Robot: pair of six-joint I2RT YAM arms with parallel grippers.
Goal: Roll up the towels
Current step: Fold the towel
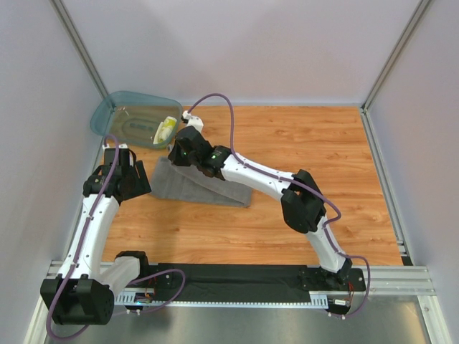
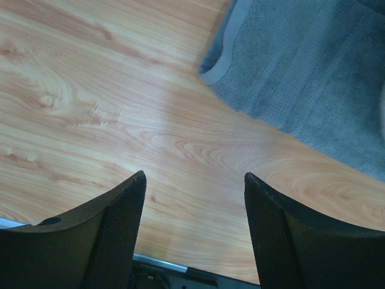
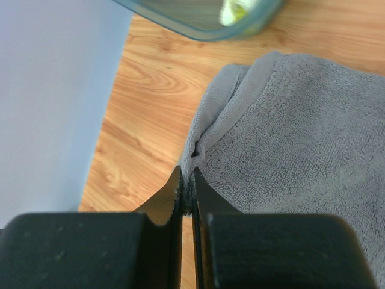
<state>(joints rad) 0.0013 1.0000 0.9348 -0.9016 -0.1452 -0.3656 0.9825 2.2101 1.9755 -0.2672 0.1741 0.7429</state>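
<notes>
Right hand (image 3: 186, 176) pinches the grey towel (image 3: 301, 150) at its edge.

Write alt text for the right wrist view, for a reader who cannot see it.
The right gripper is shut on the hemmed edge of a grey towel, which spreads to the right over a wooden table. At the top edge sits a translucent teal tub holding a yellow-and-white object; a pale wall fills the left.
</notes>
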